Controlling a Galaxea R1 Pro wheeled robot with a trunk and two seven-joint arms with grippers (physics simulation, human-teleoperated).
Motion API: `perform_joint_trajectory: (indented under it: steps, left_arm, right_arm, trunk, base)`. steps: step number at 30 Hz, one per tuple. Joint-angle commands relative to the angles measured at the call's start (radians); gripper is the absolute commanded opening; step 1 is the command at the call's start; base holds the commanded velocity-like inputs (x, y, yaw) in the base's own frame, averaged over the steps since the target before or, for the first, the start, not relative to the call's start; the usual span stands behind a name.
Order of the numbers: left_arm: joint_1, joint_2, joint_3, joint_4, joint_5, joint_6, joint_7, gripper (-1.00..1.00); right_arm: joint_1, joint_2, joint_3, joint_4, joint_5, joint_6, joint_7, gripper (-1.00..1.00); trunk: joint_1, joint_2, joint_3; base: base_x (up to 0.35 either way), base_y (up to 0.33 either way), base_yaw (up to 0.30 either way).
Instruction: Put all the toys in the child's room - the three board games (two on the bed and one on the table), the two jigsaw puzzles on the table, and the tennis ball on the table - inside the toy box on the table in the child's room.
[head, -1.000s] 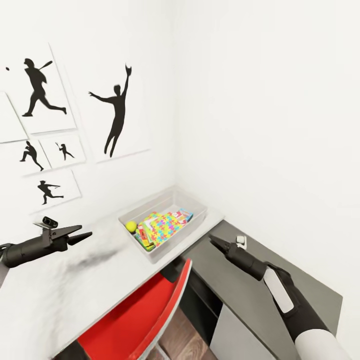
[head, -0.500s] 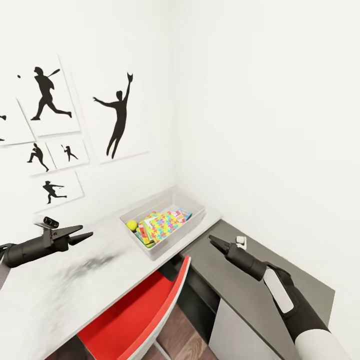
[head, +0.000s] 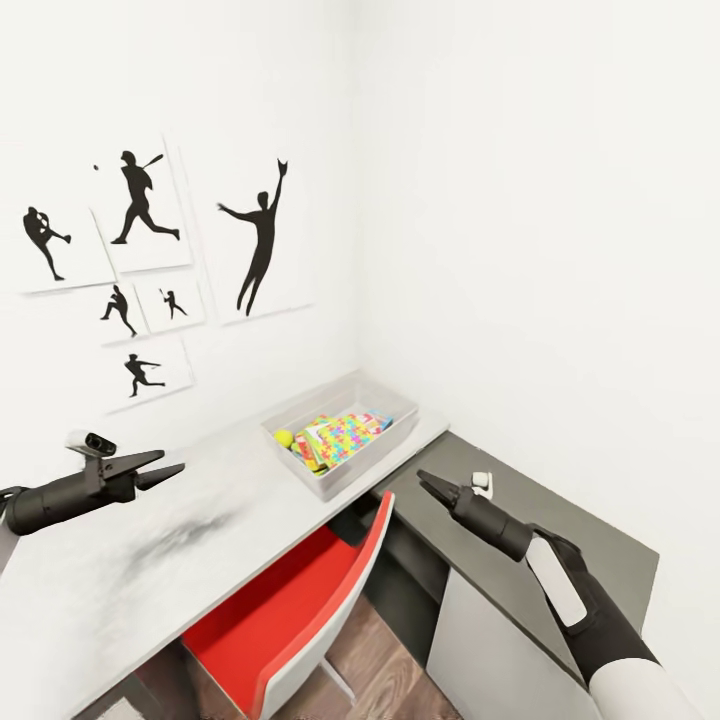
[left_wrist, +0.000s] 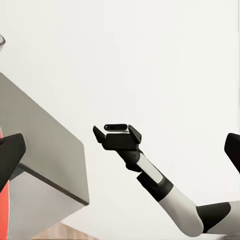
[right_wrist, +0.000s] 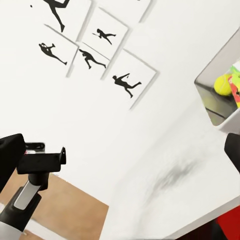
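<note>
Pale table in white corner, toy box aboard; left pincer released; right pincer open.

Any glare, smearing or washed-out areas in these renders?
Head view: white walls blow out with the corner barely visible; a dark smeared blotch lies on the table. Right wrist view: the same smudge on the pale top. Left wrist view: flat white background, no shadows, right tool sharp.

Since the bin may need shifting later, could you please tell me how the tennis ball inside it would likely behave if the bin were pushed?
The tennis ball is round and lies at the near end of the grey bin, beside the puzzle sheet, so it would probably roll. The bin's walls should likely keep it inside. It looks small, so probably light.
</note>
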Motion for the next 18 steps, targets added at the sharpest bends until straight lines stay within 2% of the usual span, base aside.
perform_joint_trajectory:
  steps: [1, 6, 18]
  left_arm:
    - [-0.001, 0.0, 0.0, 0.0, -0.001, 0.011, -0.004, 1.0]
    - [0.0, 0.0, 0.0, 0.0, -0.001, 0.011, -0.004, 1.0]
    - [0.0, 0.001, 0.001, 0.0, -0.001, 0.011, -0.004, 1.0]
  right_arm:
    - [-0.001, 0.0, 0.0, 0.0, -0.006, 0.006, 0.0, 1.0]
    - [-0.001, 0.001, 0.002, 0.0, -0.005, -0.002, -0.001, 1.0]
    - [-0.001, 0.001, 0.003, 0.0, -0.008, -0.007, -0.011, 1.0]
  trunk:
    - [0.0, -0.002, -0.002]
    - [0.0, -0.002, 0.001]
    - [0.0, -0.002, 0.001]
  base:
    - [-0.223, 0.098, 0.0]
    - [-0.109, 0.038, 0.0]
    - [-0.012, 0.004, -0.063]
